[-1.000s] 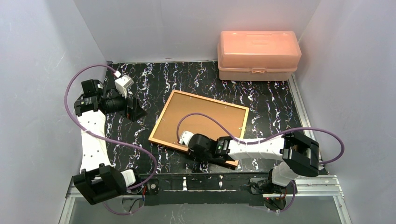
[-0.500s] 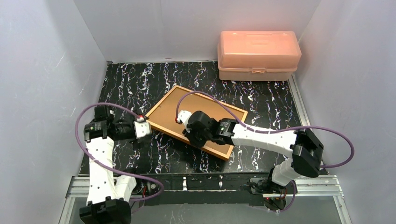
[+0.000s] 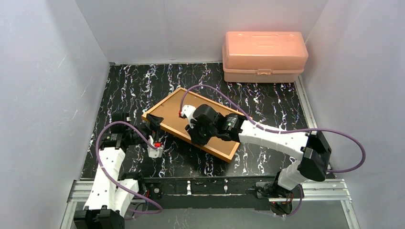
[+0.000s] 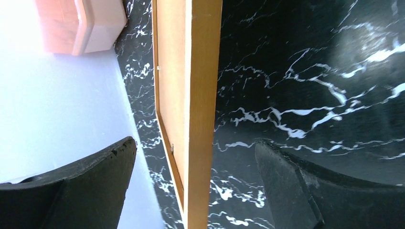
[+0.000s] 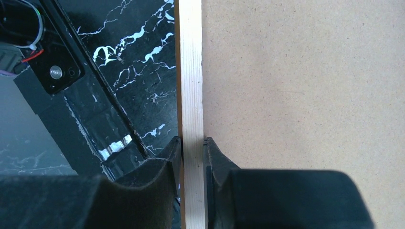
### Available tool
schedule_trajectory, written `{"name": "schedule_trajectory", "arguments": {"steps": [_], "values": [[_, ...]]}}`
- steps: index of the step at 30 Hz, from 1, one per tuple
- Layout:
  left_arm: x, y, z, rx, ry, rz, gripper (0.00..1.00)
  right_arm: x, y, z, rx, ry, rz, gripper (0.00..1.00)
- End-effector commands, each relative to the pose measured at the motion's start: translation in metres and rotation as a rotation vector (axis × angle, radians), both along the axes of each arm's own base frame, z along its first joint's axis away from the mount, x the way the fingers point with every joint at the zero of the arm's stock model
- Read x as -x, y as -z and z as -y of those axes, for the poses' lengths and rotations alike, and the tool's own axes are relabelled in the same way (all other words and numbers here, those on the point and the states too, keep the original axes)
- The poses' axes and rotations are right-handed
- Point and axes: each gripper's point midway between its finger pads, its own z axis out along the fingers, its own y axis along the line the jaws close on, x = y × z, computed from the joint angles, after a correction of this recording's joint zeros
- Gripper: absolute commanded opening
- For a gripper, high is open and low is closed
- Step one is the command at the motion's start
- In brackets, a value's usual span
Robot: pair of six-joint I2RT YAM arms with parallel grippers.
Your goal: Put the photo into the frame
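Observation:
The frame (image 3: pixel 161 102), thin orange-brown wood with a plain brown backing board (image 3: pixel 172 112) filling it, is held up at a slant over the middle of the black marbled table. My right gripper (image 3: pixel 196 138) is shut on its near long rail. In the right wrist view the pale rail (image 5: pixel 190 71) sits pinched between the two pads of that gripper (image 5: pixel 192 140), with the board (image 5: pixel 305 86) to the right. My left gripper (image 3: pixel 152 122) is open at the frame's left corner. In the left wrist view the rail (image 4: pixel 203 95) runs edge-on between the wide-apart fingers of the left gripper (image 4: pixel 195 142), touching neither. The photo is out of view.
A pink plastic box (image 3: pixel 264 56) stands at the back right against the wall, and also shows in the left wrist view (image 4: pixel 81 24). White walls close in the table on three sides. A metal rail (image 3: pixel 215 188) with the arm bases runs along the near edge.
The right gripper has lifted the frame, turning it clockwise. The left arm has turned its wrist and come down a little at the frame's left corner, jaws still open.

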Motion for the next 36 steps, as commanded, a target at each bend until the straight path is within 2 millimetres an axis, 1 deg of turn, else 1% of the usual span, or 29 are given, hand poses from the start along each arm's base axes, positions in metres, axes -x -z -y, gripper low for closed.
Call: {"name": "schedule_trajectory", "arguments": {"steps": [1,3,5,7,8,10,11,13,14,15,17,18,20,22,24,25,26,31,33,36], "values": [[-0.031,-0.005,0.007,-0.071,0.106,0.247,0.92,-0.007,-0.058,-0.018,-0.166,-0.012,0.04,0.01],[-0.034,0.002,0.014,-0.101,0.15,0.279,0.91,-0.006,-0.061,-0.019,-0.175,-0.017,0.033,0.01],[-0.038,0.005,0.016,-0.13,0.168,0.285,0.89,-0.007,-0.065,-0.019,-0.184,-0.017,0.032,0.01],[-0.043,0.002,0.018,-0.137,0.174,0.289,0.82,-0.008,-0.067,-0.019,-0.189,-0.017,0.034,0.01],[-0.046,0.0,0.019,-0.14,0.172,0.292,0.74,-0.008,-0.068,-0.019,-0.192,-0.015,0.036,0.01],[-0.051,-0.005,0.022,-0.138,0.175,0.315,0.54,-0.01,-0.069,-0.018,-0.191,-0.01,0.042,0.01],[-0.053,-0.009,0.024,-0.13,0.177,0.329,0.45,-0.011,-0.068,-0.017,-0.189,-0.008,0.044,0.01],[-0.054,-0.014,0.026,-0.126,0.185,0.344,0.32,-0.013,-0.07,-0.016,-0.186,-0.007,0.051,0.01],[-0.055,-0.017,0.027,-0.116,0.18,0.351,0.29,-0.014,-0.071,-0.015,-0.179,-0.002,0.058,0.1],[-0.055,-0.02,0.027,-0.107,0.172,0.348,0.28,-0.017,-0.073,-0.013,-0.172,-0.003,0.076,0.21],[-0.054,-0.025,0.027,-0.093,0.152,0.34,0.27,-0.023,-0.082,-0.01,-0.163,0.005,0.119,0.52],[-0.054,-0.028,0.026,-0.082,0.135,0.331,0.27,-0.024,-0.087,-0.009,-0.162,-0.004,0.139,0.65],[-0.052,-0.035,0.025,-0.057,0.1,0.298,0.26,-0.03,-0.095,-0.005,-0.146,-0.012,0.194,0.74],[-0.048,-0.042,0.024,-0.041,0.074,0.254,0.26,-0.029,-0.1,-0.003,-0.136,-0.038,0.216,0.8],[-0.043,-0.05,0.023,-0.018,0.047,0.197,0.25,-0.028,-0.102,-0.002,-0.107,-0.064,0.237,0.82],[-0.041,-0.061,0.024,0.003,0.035,0.175,0.25,-0.025,-0.1,-0.001,-0.086,-0.078,0.25,0.82],[-0.038,-0.066,0.024,0.02,0.023,0.14,0.25,-0.023,-0.099,0.0,-0.064,-0.089,0.264,0.83],[-0.024,-0.084,0.025,0.062,-0.008,0.024,0.25,-0.01,-0.09,0.005,0.053,-0.148,0.377,0.88],[-0.019,-0.088,0.025,0.063,-0.007,0.005,0.24,-0.012,-0.09,0.008,0.091,-0.142,0.418,0.88],[-0.015,-0.091,0.025,0.062,-0.002,0.01,0.24,-0.022,-0.093,0.012,0.134,-0.121,0.475,0.87]]}}
